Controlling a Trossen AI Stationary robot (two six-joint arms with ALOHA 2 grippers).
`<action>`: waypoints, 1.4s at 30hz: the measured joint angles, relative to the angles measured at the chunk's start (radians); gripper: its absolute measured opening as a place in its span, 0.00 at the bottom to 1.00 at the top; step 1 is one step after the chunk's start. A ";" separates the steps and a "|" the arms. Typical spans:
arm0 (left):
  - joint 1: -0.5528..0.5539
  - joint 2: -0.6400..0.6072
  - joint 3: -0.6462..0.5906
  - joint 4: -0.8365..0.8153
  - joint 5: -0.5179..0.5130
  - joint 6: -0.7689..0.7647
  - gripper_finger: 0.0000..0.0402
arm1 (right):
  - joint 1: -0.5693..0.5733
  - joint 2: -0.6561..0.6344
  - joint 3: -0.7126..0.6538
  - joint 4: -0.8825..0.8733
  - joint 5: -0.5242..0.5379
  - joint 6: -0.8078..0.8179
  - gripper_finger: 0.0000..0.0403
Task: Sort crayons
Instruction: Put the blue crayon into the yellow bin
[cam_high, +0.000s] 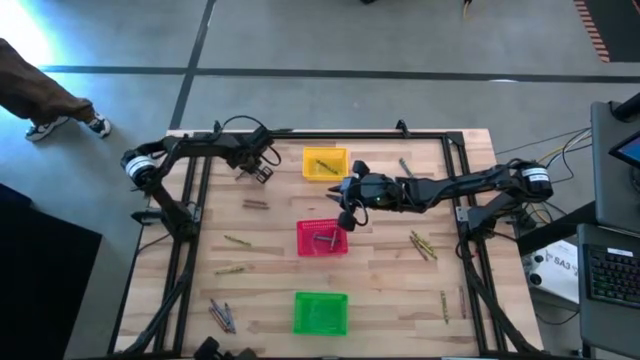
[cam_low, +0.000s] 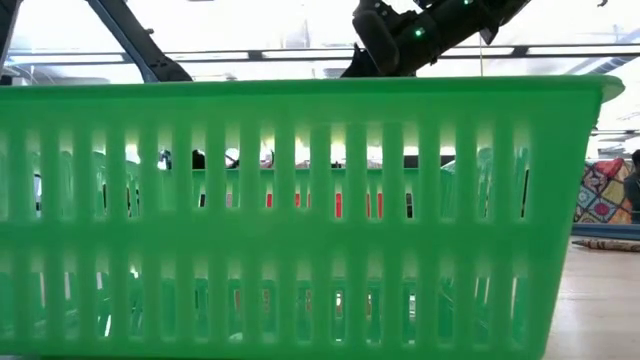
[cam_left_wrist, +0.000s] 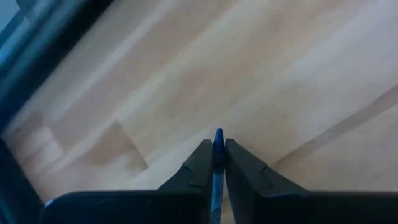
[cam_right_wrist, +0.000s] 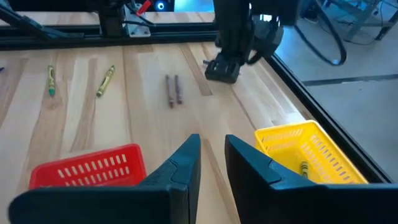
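Jaws of the left gripper (cam_left_wrist: 216, 163) pinch a blue crayon (cam_left_wrist: 217, 177) lengthwise above bare table (cam_high: 390, 290) at the far left, while the right gripper (cam_right_wrist: 211, 158), narrowly parted and empty, hovers between the red basket (cam_high: 323, 238) and yellow basket (cam_high: 325, 163).

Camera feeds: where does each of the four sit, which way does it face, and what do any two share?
High view: overhead, straight down on the wooden table; both arms show.
Low view: at tabletop height, facing the green basket; an arm above.
Left wrist view: behind the left pincer, shut on a blue crayon, facing bare wood.
Right wrist view: behind the narrowly parted right pincer, between the red basket and yellow basket, facing the left arm.
Shared: high and right wrist views show both those baskets.
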 joint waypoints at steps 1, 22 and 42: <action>-0.001 -0.016 0.001 0.010 -0.002 -0.008 0.02 | 0.000 -0.006 0.000 -0.011 0.000 -0.002 0.16; -0.415 -0.386 -0.228 0.745 0.128 -0.173 0.00 | -0.054 -0.053 -0.017 0.015 -0.021 0.008 0.42; -0.506 -0.147 -0.155 1.192 0.223 -0.191 0.00 | -0.155 0.120 -0.013 0.315 -0.166 0.089 0.58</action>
